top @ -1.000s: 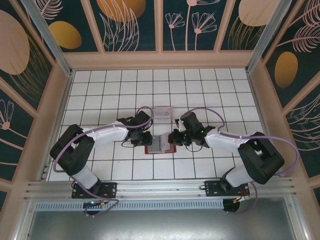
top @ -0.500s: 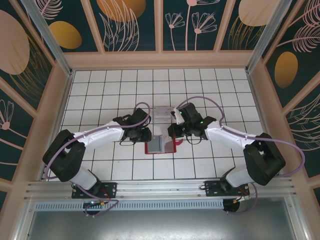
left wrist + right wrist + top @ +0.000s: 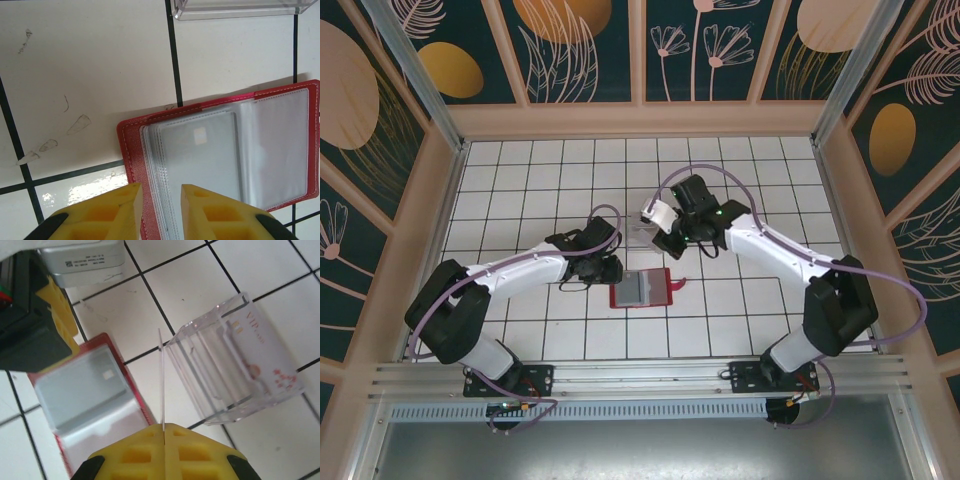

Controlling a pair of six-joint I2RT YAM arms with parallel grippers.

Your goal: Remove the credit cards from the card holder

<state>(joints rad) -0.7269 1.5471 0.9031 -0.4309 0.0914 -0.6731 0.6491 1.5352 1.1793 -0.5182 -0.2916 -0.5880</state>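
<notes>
The red card holder (image 3: 642,288) lies open on the tiles, its clear pockets up. One pale grey credit card (image 3: 200,150) sits in the top pocket. My left gripper (image 3: 161,192) is open by a narrow gap, and the holder's left red edge (image 3: 131,150) shows through that gap. My right gripper (image 3: 164,427) is shut on another credit card (image 3: 163,380), thin and seen edge-on. That card hangs above the floor between the holder (image 3: 85,395) and the clear tray (image 3: 240,370). From above, the right gripper (image 3: 665,222) holds the pale card (image 3: 656,212) beside the tray.
The clear plastic tray (image 3: 642,235) with slotted dividers stands just behind the holder; its front wall (image 3: 240,10) is at the top of the left wrist view. The left arm's yellow finger (image 3: 55,310) and black body are close to the holder's far side.
The right gripper has left the holder's right side and moved back toward the tray, carrying a card. The left gripper has stayed at the holder's left edge.
</notes>
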